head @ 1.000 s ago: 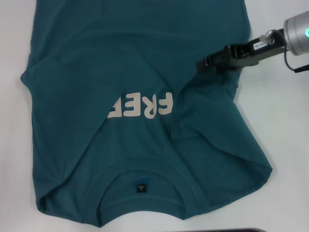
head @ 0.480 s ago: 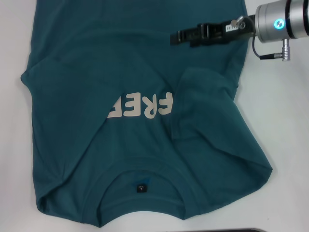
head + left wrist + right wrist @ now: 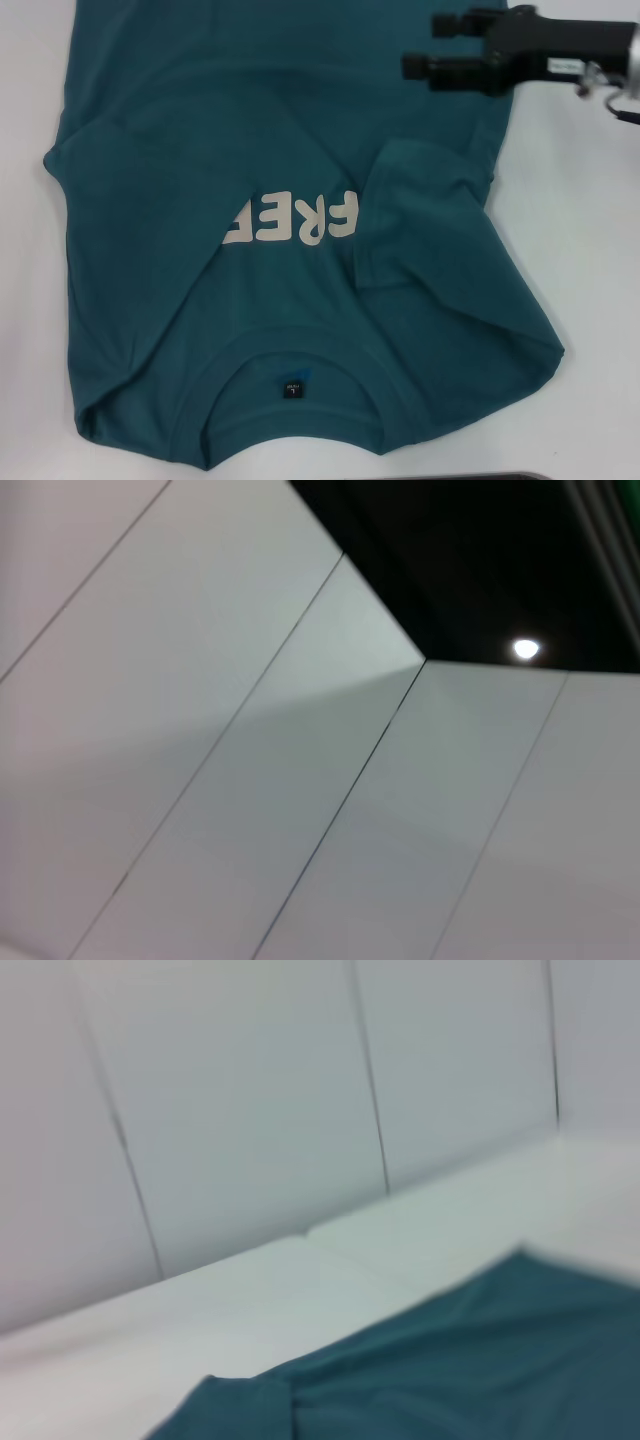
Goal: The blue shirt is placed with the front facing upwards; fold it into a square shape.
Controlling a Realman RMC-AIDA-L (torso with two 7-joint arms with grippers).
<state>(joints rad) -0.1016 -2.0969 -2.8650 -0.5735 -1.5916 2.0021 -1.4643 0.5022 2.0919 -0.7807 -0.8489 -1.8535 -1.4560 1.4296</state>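
The blue shirt (image 3: pixel 280 200) lies flat on the white table (image 3: pixel 590 250), its collar (image 3: pixel 290 390) and black label nearest me. Its cream letters "FREE" (image 3: pixel 290 220) read upside down. The shirt's right sleeve (image 3: pixel 430 200) is folded inward over the chest and covers the edge of the lettering. Over the shirt's far right part hovers my right gripper (image 3: pixel 420 46), open, with nothing between its two black fingers. The right wrist view shows a corner of the shirt (image 3: pixel 450 1360) on the table. My left gripper is out of view; its wrist camera faces wall panels.
Bare white table shows on the left (image 3: pixel 25 250) and right of the shirt. A dark object (image 3: pixel 500 476) peeks in at the near edge. White wall panels (image 3: pixel 250 1110) stand behind the table.
My right gripper has risen and drawn back toward the far right, with its fingers still spread. The sleeve stays folded over the chest.
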